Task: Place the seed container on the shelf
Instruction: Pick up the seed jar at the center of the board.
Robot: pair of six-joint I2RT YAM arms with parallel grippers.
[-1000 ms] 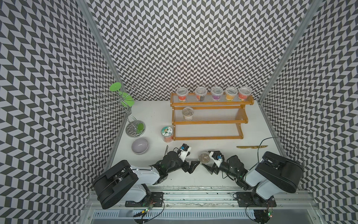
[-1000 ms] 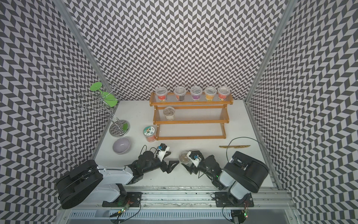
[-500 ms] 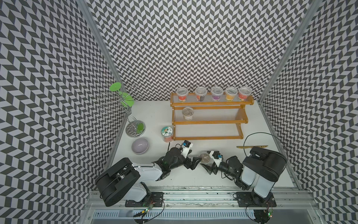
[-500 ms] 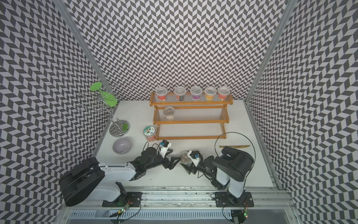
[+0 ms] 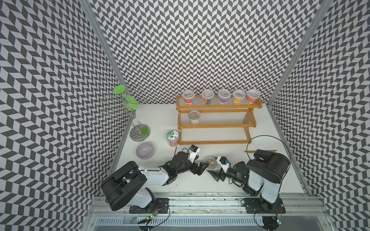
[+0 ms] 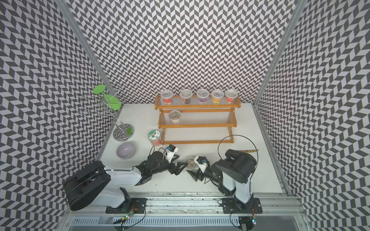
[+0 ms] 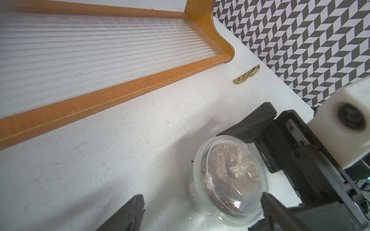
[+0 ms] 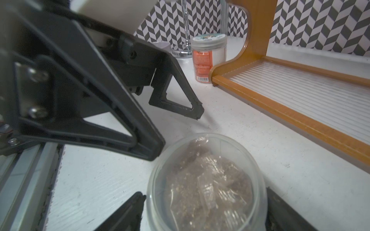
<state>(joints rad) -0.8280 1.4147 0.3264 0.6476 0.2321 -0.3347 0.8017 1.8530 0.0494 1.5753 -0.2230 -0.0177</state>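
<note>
The seed container (image 5: 210, 162) (image 6: 190, 162) is a clear lidded tub of brown seeds standing on the white table in front of the shelf (image 5: 214, 142) (image 6: 196, 142). My right gripper (image 5: 213, 166) (image 6: 193, 165) is open, with a finger close on either side of the seed container (image 8: 206, 184). My left gripper (image 5: 202, 169) (image 6: 181, 168) is open too, reaching in from the left. In the left wrist view the seed container (image 7: 228, 180) sits off-centre against one finger. The shelf's lowest tier (image 7: 112, 98) (image 8: 300, 118) lies bare just beyond.
Several jars (image 5: 224, 99) line the shelf's top tier and one jar (image 5: 193, 117) stands on the middle tier. An orange-labelled jar (image 5: 172, 138), a purple bowl (image 5: 145, 150) and a wire stand with green discs (image 5: 132, 112) are at the left. A wooden strip (image 5: 260, 151) lies at the right.
My right arm's rear links have swung upright and leftward, and its jaws have widened round the container. My left gripper has edged right, up to the container.
</note>
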